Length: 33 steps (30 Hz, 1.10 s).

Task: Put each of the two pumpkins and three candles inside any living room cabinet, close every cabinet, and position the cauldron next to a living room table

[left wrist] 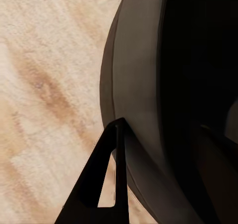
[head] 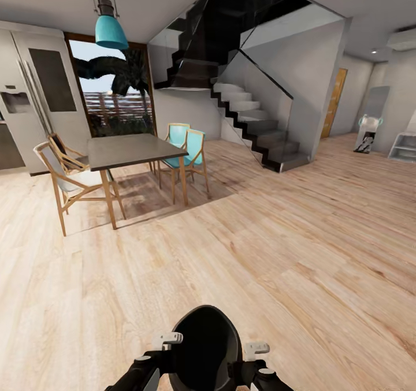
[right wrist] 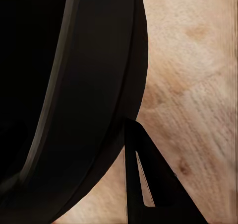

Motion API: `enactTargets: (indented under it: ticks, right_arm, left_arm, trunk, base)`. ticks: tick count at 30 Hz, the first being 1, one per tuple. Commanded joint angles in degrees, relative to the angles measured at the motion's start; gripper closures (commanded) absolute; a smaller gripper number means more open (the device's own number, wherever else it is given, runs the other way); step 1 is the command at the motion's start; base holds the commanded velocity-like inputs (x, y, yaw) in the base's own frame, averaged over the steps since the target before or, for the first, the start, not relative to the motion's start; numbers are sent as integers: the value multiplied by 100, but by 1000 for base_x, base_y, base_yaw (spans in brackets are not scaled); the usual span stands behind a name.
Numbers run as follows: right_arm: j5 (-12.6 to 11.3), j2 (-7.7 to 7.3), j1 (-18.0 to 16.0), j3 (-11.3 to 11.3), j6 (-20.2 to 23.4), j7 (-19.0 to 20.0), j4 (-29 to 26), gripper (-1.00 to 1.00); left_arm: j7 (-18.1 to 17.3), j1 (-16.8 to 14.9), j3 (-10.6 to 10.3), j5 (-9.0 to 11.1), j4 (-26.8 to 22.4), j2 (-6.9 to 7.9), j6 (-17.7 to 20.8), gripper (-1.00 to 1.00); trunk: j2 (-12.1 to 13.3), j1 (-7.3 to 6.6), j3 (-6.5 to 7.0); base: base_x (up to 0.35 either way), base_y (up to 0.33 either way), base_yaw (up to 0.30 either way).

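A black cauldron point(head: 205, 345) hangs just above the wooden floor at the bottom middle of the head view, carried between my two arms. My left gripper point(head: 167, 340) is shut on its left rim and my right gripper point(head: 256, 349) on its right rim. In the left wrist view a dark finger point(left wrist: 106, 184) lies against the outside of the cauldron wall point(left wrist: 144, 85). The right wrist view has a finger point(right wrist: 146, 184) pressed to the cauldron's outer wall point(right wrist: 94, 85) in the same way. The pumpkins, candles and cabinet are out of view.
A grey dining table point(head: 136, 148) with wooden chairs point(head: 69, 180) and teal chairs point(head: 190, 148) stands ahead left. Behind it are a fridge point(head: 40, 85) and a window. A dark staircase point(head: 254, 119) rises ahead right, and a white shelf point(head: 404, 147) stands far right.
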Motion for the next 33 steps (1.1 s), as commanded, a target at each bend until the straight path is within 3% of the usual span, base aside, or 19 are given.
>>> enactTargets:
  ticks: [1, 12, 33]
  right_arm:
    - [-105, 10, -5, -15, 31, 10, 0, 100]
    - [-108, 10, -5, -10, 31, 8, 0, 100]
    - [-103, 10, -5, -9, 31, 9, 0, 100]
  left_arm:
    - [48, 1, -60, 4, -29, 4, -6, 100]
    - [48, 1, -60, 4, -29, 3, -6, 100]
    - [50, 1, -60, 4, -29, 0, 0, 100]
  trunk:
    - [-3, -1, -5]
    - [-3, -1, -5]
    - [-3, -1, -5]
  base:
    - [0, 0, -279]
    - [53, 0, -259]
    - [290, 0, -11]
